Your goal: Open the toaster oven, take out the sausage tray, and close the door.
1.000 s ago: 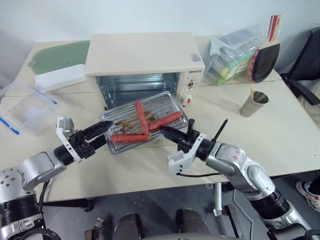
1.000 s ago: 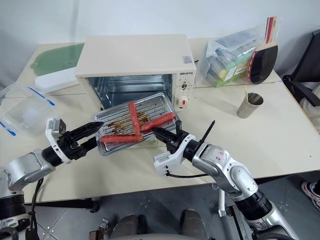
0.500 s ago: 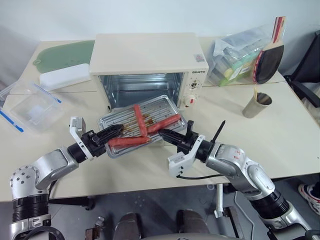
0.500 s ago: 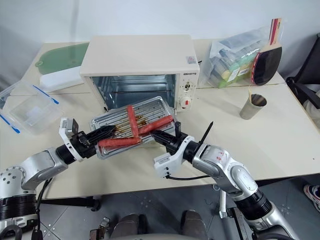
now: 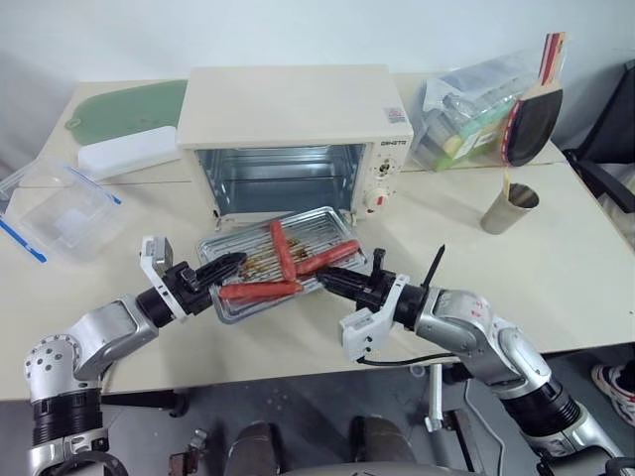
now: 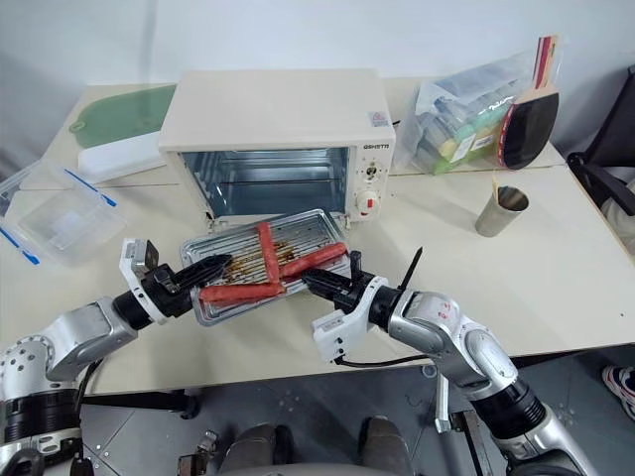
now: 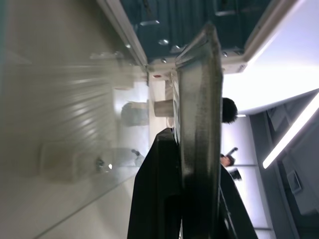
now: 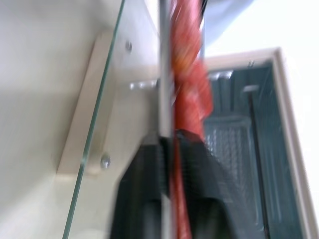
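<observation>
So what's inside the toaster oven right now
The toaster oven stands open, showing bare wire racks and dark walls. The sausage tray is out in front, over the lowered door. The oven's front frame covers its ceiling.

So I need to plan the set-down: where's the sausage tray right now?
In the left eye view the sausage tray is outside the toaster oven, just before its open front, between the left claw and right claw at its ends.
</observation>
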Motion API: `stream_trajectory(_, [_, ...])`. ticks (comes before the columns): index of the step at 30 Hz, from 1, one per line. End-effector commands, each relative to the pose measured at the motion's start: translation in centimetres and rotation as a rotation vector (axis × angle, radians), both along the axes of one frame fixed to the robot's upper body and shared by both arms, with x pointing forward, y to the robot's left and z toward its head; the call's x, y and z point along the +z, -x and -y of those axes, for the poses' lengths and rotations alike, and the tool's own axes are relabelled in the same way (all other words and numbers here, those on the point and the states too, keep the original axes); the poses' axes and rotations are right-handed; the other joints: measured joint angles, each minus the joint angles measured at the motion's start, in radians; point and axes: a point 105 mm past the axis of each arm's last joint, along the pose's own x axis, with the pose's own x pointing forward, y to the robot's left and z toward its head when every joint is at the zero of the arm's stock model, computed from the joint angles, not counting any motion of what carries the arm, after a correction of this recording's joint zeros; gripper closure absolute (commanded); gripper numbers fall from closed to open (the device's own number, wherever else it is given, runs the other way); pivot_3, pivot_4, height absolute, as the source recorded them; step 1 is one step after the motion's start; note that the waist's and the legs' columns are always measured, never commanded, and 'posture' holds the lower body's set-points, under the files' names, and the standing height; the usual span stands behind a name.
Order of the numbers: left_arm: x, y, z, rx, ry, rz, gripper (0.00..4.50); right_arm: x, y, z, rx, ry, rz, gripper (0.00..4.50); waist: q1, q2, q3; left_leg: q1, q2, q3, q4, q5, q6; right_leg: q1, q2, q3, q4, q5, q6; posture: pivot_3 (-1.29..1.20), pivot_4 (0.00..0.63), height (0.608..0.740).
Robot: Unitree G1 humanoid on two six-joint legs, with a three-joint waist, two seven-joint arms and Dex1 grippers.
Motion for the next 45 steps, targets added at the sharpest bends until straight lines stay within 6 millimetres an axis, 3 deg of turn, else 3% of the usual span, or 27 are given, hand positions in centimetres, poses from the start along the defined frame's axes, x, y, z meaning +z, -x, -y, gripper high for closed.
stream_trajectory(1, [-0.1,0.0,-0.2,0.034,0.0,0.0,4.5,1.5,1.4,-0.7,0.118,-0.01,0.04,2.65,0.0,0.0,0.0,0.0,0.0,0.0,0.0,0.0,0.0,0.0,0.0,0.0,0.0,0.0,0.0,0.0,0.15,0.74])
stream_trajectory(9, [0.2,0.1,0.1,0.061,0.078,0.031,4.5,0.3,1.9,0.5,0.175,0.076,-0.051,0.06,0.001,0.0,0.0,0.0,0.0,0.0,0.001,0.0,0.0,0.004,0.0,-0.001,-0.003,0.0,0.0,0.0,0.15,0.74])
stream_trajectory(15, [0.3,1.4,-0.4,0.06,0.121,0.072,4.5,-1.3,2.5,3.6,0.133,0.159,-0.314,0.02,0.002,0.0,0.0,0.002,0.0,-0.002,0.001,0.0,0.001,0.01,0.001,-0.002,-0.007,0.0,0.0,0.0,0.15,0.74])
stream_trajectory(23, [-0.5,3.8,-2.5,0.106,0.115,0.08,4.5,-0.9,0.2,8.5,-0.1,0.077,-0.645,0.02,0.003,0.0,0.0,0.007,0.0,-0.002,-0.001,-0.001,0.001,0.014,0.001,-0.002,-0.01,0.0,0.0,0.0,0.15,0.74])
stream_trajectory(31, [-1.1,6.0,-4.3,0.215,0.113,0.087,4.5,-1.9,-2.6,11.6,-0.253,0.013,-0.76,0.02,0.005,0.0,0.0,0.007,0.0,-0.001,-0.001,-0.001,0.001,0.015,0.002,-0.001,-0.013,0.0,0.0,0.0,0.15,0.74])
stream_trajectory(45, [-1.1,12.4,-8.0,0.554,0.048,0.122,4.5,-5.3,-6.3,12.8,-0.312,-0.01,-0.864,0.02,0.0,-0.002,-0.002,0.012,0.001,0.0,-0.002,-0.001,0.001,0.018,0.002,0.001,-0.017,0.0,-0.001,0.0,0.15,0.74])
